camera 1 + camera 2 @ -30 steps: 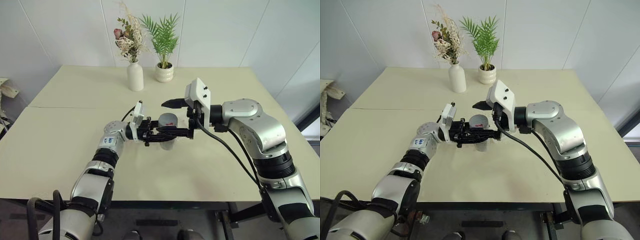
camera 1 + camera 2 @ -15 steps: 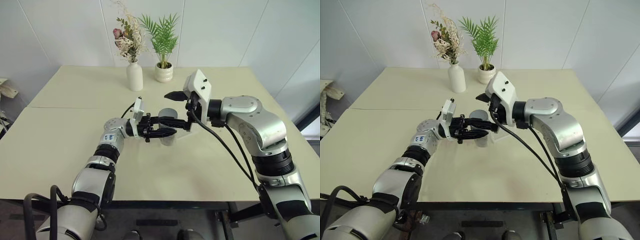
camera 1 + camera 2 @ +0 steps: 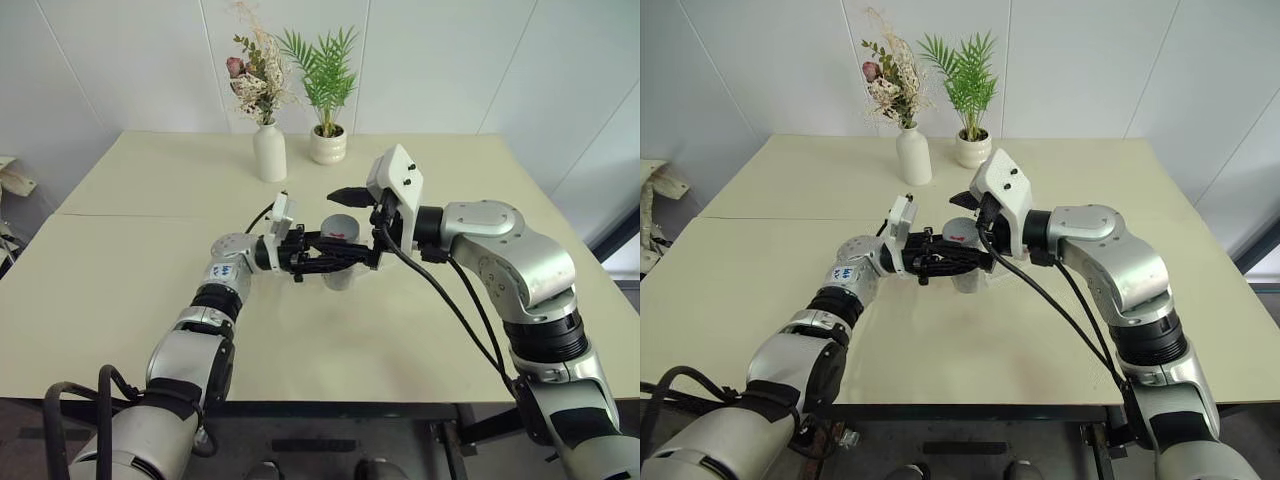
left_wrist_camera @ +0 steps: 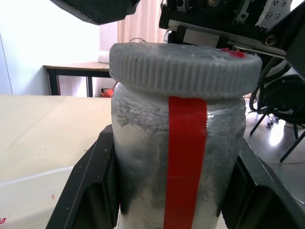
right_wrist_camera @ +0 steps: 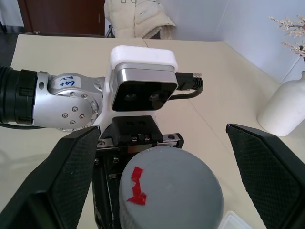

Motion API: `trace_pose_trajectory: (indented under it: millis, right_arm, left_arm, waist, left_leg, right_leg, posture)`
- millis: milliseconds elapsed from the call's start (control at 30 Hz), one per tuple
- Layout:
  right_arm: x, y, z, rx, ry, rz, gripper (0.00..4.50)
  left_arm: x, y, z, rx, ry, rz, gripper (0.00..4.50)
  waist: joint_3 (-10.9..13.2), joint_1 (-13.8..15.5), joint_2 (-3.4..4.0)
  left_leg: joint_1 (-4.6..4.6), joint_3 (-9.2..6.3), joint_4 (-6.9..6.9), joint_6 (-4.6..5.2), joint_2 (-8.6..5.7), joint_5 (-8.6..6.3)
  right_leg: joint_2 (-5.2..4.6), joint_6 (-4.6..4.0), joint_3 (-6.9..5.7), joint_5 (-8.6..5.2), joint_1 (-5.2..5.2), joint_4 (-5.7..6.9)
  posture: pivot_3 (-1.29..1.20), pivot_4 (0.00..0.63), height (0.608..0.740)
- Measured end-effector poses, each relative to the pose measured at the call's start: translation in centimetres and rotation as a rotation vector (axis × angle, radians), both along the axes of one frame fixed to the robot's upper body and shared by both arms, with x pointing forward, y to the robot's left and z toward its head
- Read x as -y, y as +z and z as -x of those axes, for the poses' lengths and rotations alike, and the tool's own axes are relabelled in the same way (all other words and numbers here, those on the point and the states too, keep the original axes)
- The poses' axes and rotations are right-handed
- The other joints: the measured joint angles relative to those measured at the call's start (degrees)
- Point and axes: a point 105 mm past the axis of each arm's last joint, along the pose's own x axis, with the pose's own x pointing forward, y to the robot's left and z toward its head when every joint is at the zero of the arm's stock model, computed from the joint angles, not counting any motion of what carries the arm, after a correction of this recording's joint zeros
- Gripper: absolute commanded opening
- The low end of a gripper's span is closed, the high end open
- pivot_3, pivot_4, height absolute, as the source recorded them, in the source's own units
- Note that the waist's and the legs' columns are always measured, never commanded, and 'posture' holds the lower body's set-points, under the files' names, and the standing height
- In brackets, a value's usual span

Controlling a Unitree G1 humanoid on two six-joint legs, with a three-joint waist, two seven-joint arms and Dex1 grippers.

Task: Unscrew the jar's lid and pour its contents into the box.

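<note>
My left gripper [image 3: 338, 257] is shut on the jar [image 4: 183, 157], gripping its clear, scuffed body with the red strip and holding it upright above the middle of the table. The grey ribbed lid [image 5: 171, 191], with a red mark on top, sits on the jar. My right gripper [image 3: 358, 226] stands open around the lid, one black finger [image 5: 76, 176] on each side with a gap to the rim. The contents are hidden behind the jar's cloudy wall. A pale edge of the box [image 4: 28, 191] lies on the table beyond the jar.
A white vase [image 3: 269, 152] with dried flowers and a white plant pot [image 3: 328, 146] stand at the back of the cream table [image 3: 150, 280]. A seam runs across the table's left half. The table's front edge is close under my arms.
My right gripper has turned slightly around the lid and stayed open. The left gripper keeps the jar in about the same spot. The head view has not shifted.
</note>
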Motion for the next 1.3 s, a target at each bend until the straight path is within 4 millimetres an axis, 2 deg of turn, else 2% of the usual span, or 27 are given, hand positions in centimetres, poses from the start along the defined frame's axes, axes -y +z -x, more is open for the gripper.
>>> trace_pose_trajectory:
  millis: [533, 1133, 1300]
  right_arm:
    - [0.0, -0.2, -1.3, 0.004, 0.031, 0.021, 4.44]
    - [0.2, -0.6, -1.2, 0.0, 0.047, 0.027, 4.44]
    - [0.7, -0.1, -1.2, 0.004, 0.05, 0.013, 4.44]
  left_arm:
    - [0.2, -0.1, 0.1, 0.038, -0.009, -0.055, 2.18]
    - [-0.2, 0.8, 0.1, 0.022, -0.007, 0.021, 2.18]
    - [-0.5, 0.3, 0.0, 0.01, 0.001, 0.019, 2.18]
  waist:
    - [0.0, -0.03, 0.01]
    - [0.0, -0.02, 0.01]
    - [0.0, -0.04, 0.01]
  left_leg:
    - [0.0, 0.0, -0.01, 0.0, 0.0, 0.0]
    - [0.0, 0.0, 0.0, 0.0, 0.0, 0.0]
    - [0.0, 0.0, -0.01, 0.0, 0.0, 0.0]
  right_leg:
    - [0.0, 0.0, 0.0, 0.0, 0.0, 0.0]
    - [0.0, 0.0, 0.0, 0.0, 0.0, 0.0]
    - [0.0, 0.0, 0.0, 0.0, 0.0, 0.0]
  posture:
    - [0.0, 0.15, 0.74]
    - [0.0, 0.15, 0.74]
    - [0.0, 0.15, 0.74]
